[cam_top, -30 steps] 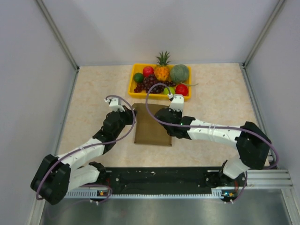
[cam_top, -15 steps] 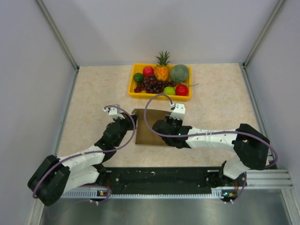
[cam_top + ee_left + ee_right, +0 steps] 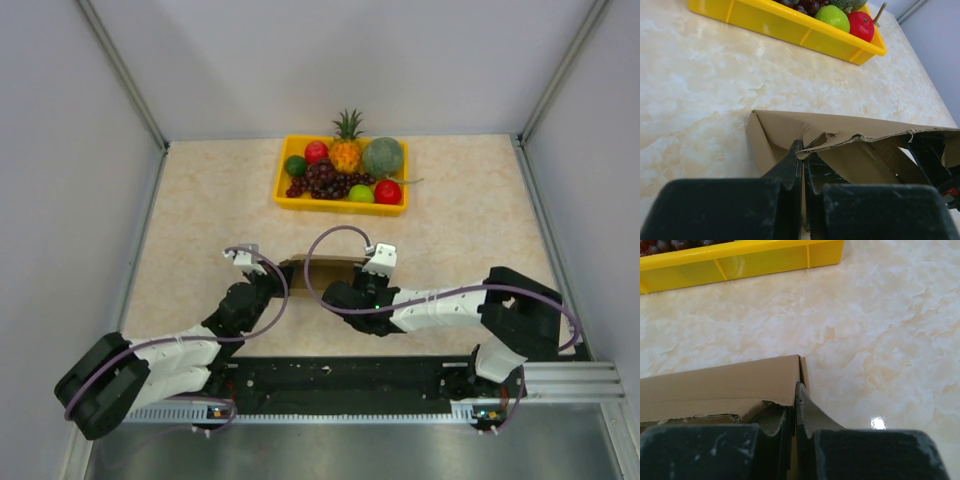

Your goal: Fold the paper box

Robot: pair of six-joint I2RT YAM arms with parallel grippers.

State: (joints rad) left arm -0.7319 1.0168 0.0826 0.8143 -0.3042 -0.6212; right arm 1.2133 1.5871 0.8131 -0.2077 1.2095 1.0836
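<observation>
The paper box [image 3: 322, 268] is a brown cardboard blank, raised between my two grippers near the table's front. My left gripper [image 3: 272, 282] is shut on the box's left end; in the left wrist view its fingers [image 3: 790, 170] pinch a torn flap edge of the box [image 3: 785, 125]. My right gripper [image 3: 352, 285] is shut on the box's right end; in the right wrist view its fingers [image 3: 807, 412] clamp the box's corner wall [image 3: 720, 382]. The box shows as a brown strip between the grippers in the top view.
A yellow fruit tray [image 3: 283, 188] with pineapple, melon, grapes and apples stands at the back centre; its near wall shows in the left wrist view [image 3: 765, 22] and right wrist view [image 3: 740, 262]. Grey walls enclose the marble table [image 3: 470, 220].
Both grippers have drawn back toward the near edge, pulling the box with them. The box, already held up by its back edge a second ago, now stands up on edge and looks much narrower from above.
</observation>
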